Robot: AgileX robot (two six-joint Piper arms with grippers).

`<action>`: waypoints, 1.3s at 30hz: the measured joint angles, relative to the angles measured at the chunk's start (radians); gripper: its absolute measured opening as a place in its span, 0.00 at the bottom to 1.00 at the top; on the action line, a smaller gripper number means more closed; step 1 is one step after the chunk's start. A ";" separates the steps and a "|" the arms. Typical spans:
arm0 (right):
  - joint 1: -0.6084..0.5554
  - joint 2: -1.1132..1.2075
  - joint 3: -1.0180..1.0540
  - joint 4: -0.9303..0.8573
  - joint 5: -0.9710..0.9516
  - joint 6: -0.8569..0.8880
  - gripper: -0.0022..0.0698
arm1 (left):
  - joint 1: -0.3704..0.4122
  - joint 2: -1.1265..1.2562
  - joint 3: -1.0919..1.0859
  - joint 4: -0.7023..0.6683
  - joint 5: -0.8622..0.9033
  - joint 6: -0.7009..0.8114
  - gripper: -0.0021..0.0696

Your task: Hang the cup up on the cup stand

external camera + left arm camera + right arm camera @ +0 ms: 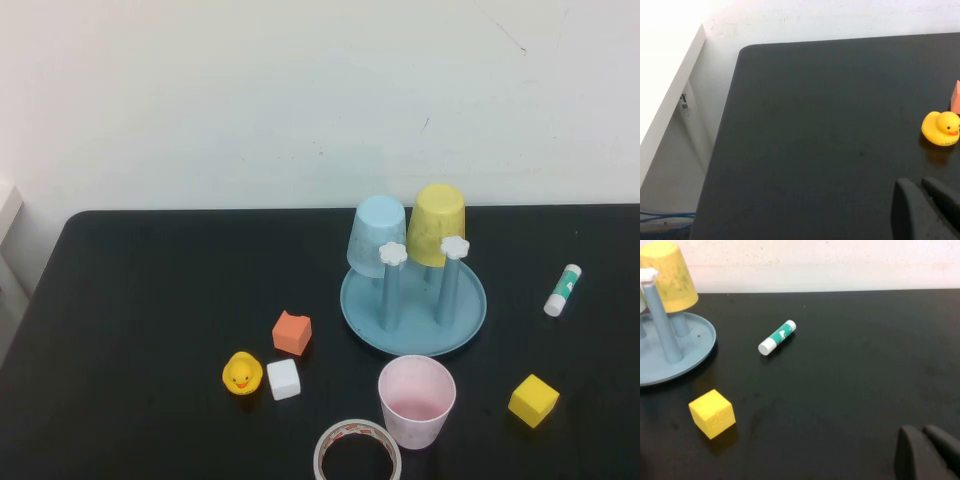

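The pale pink cup (pixel 416 400) stands upright, mouth up, near the table's front edge, just in front of the cup stand (pixel 365 310). The stand is a light blue dish; its two front pegs (pixel 391 285) with white flower caps are bare. A light blue cup (pixel 377 235) and a yellow cup (pixel 437 224) hang upside down at its back. The stand also shows in the right wrist view (pixel 690 347). My left gripper (pixel 916 184) is shut and empty above the table's left part. My right gripper (pixel 920 430) is shut and empty above the table's right part. Neither gripper shows in the high view.
An orange block (pixel 292 332), a yellow duck (pixel 242 373) and a white cube (pixel 284 379) lie left of the stand. A tape roll (pixel 357 450) lies beside the pink cup. A yellow cube (pixel 533 400) and a glue stick (pixel 562 290) lie to the right.
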State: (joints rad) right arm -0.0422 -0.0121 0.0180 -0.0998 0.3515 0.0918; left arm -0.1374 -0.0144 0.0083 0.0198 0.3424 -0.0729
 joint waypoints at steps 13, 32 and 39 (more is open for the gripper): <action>0.000 0.000 0.000 0.000 0.000 0.000 0.03 | 0.000 0.000 0.002 0.004 -0.012 0.000 0.03; 0.000 0.000 0.000 0.000 -0.015 0.000 0.03 | 0.000 0.000 0.006 0.019 -0.026 0.000 0.03; 0.000 0.000 0.008 -0.002 -0.076 0.000 0.03 | 0.000 0.000 0.010 0.086 -0.081 0.020 0.03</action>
State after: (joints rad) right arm -0.0422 -0.0121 0.0259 -0.1016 0.2756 0.0918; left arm -0.1374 -0.0144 0.0184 0.1055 0.2613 -0.0532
